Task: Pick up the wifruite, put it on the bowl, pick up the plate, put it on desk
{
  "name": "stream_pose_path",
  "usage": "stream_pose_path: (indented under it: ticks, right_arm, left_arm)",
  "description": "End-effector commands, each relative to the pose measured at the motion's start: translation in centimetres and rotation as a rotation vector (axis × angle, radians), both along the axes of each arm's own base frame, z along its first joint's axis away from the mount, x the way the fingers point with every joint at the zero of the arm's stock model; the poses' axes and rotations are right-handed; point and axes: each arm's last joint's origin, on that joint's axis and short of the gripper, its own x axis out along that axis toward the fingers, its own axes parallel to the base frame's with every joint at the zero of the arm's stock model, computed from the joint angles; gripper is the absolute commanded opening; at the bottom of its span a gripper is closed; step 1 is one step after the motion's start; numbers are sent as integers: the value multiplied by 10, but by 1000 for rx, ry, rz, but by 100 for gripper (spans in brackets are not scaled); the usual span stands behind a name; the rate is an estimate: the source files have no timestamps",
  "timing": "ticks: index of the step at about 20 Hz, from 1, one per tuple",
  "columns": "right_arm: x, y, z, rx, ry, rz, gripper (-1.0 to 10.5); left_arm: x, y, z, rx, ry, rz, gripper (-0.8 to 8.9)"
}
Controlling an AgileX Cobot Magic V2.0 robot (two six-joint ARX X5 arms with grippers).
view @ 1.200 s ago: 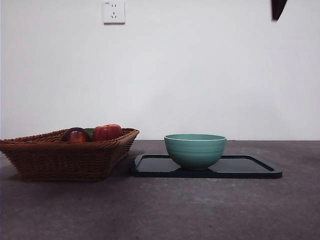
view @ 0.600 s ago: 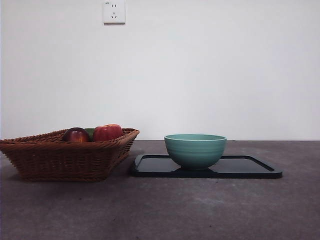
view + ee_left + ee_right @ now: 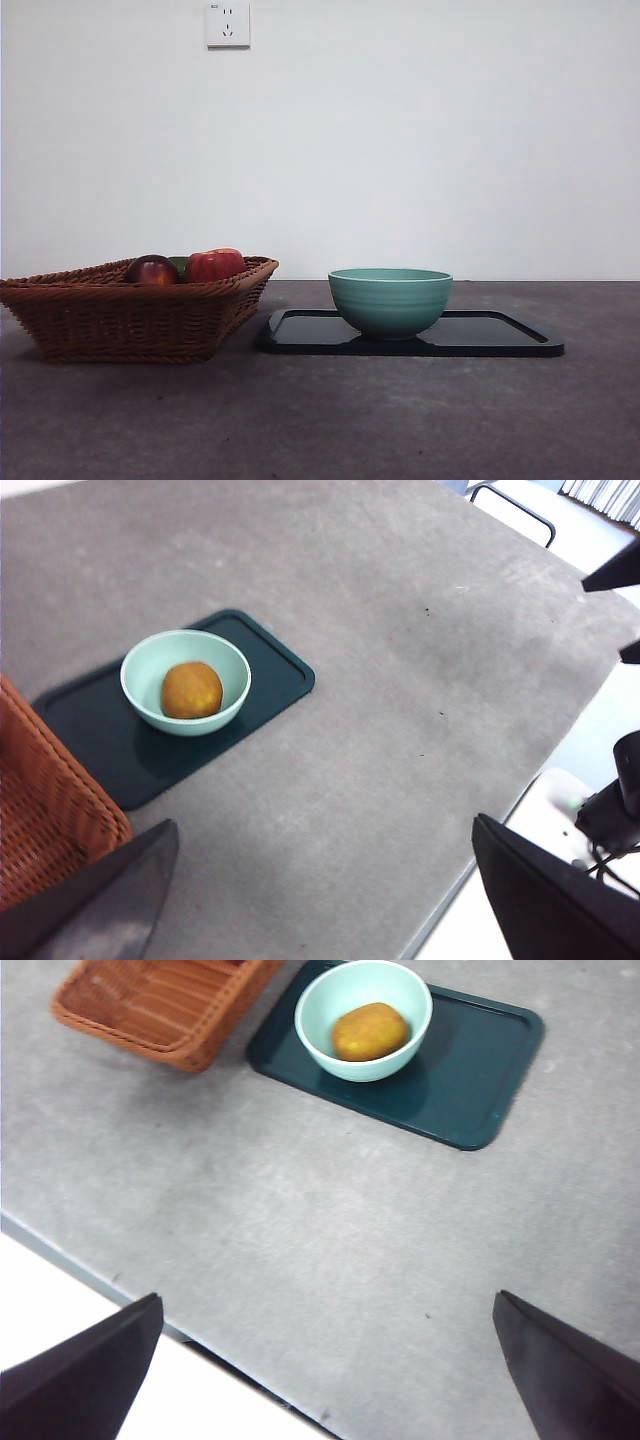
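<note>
Wifruite in the bowl, both claws high and spread.
I saw the wifruite [image 3: 192, 689] lying inside the bowl [image 3: 390, 300] on the dark tray [image 3: 500, 338], beside the wicker basket [image 3: 130, 315] on the tabletop [image 3: 400, 420]; left claw [image 3: 320, 900] and right claw [image 3: 330, 1370] gaped, holding nothing.

1. In the front view, the wifruite [image 3: 192, 689] is hidden by the wall of the bowl [image 3: 390, 300].
2. The basket [image 3: 165, 1005] is cut off by both wrist pictures' edges.
3. A green item [image 3: 179, 264] between the basket's fruits cannot be identified.
</note>
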Motion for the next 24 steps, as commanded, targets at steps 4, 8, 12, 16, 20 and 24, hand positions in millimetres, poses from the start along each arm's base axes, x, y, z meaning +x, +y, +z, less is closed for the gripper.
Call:
stream_pose_path:
  ticks: [4,8,12,16,20,24]
  right_arm:
    - [-1,0,2,14,3,6,579]
    - [-2,0,1,8,14,6,579]
    - [-3,-1,0,-2,32,5,579]
    - [-3,-1,0,-2,32,6,579]
    - [-3,-1,0,-3,32,6,579]
    - [-3,-1,0,-4,30,9,579]
  left_arm:
    - [10,-14,-4,-18,92,59,468]
    - [28,-36,-16,61,170,91,468]
    - [57,-62,-19,180,255,135,468]
    - [94,-93,-22,299,308,144,468]
    - [134,-125,-33,416,341,132,469]
    - [176,-156,-46,500,347,104,469]
